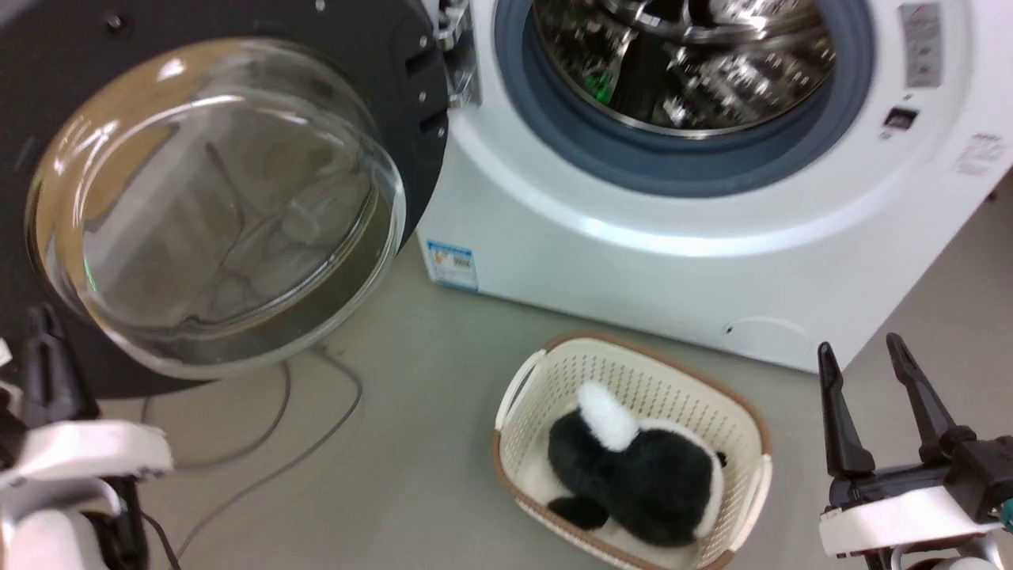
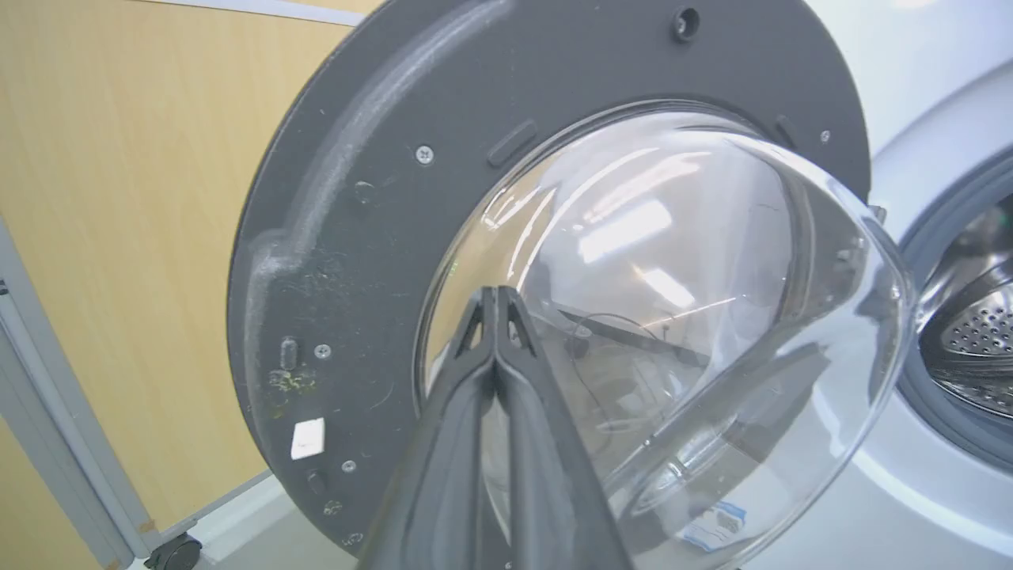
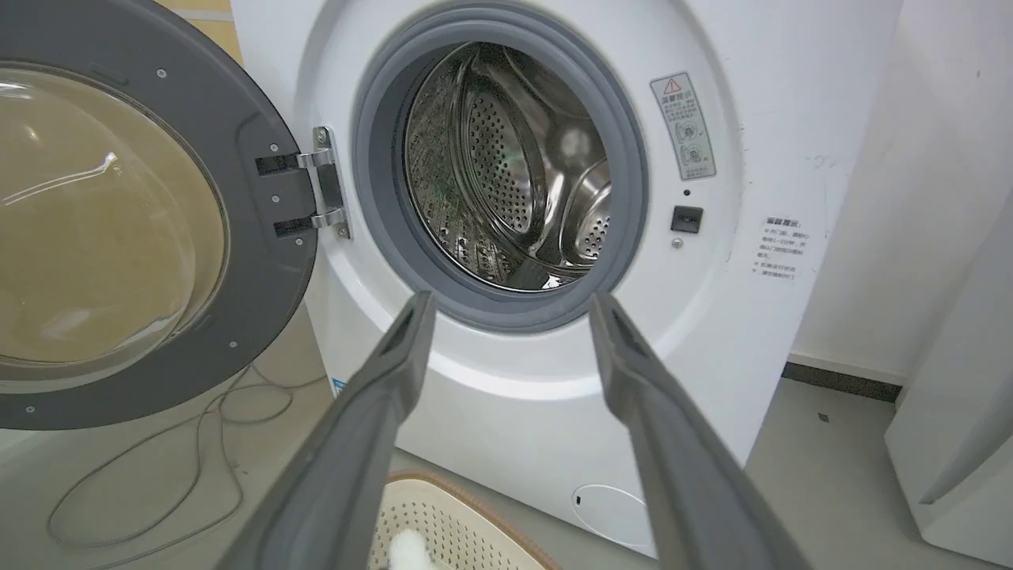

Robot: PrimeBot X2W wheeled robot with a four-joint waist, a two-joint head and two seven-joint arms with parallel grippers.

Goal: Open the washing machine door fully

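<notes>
Washing machine door (image 1: pixel 400 87) wide open, left; left gripper (image 2: pixel 495 305) closed on nothing, likely as pusher; right gripper (image 1: pixel 859 346) spread, idle.

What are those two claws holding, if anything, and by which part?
Nothing. The left gripper is shut, finger against finger, in front of the washing machine door; the right gripper is open with nothing between its fingers.

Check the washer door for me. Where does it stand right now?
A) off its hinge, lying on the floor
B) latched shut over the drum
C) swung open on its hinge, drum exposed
C: the door hangs swung out on its hinge, and the drum of the washing machine is in plain sight.
</notes>
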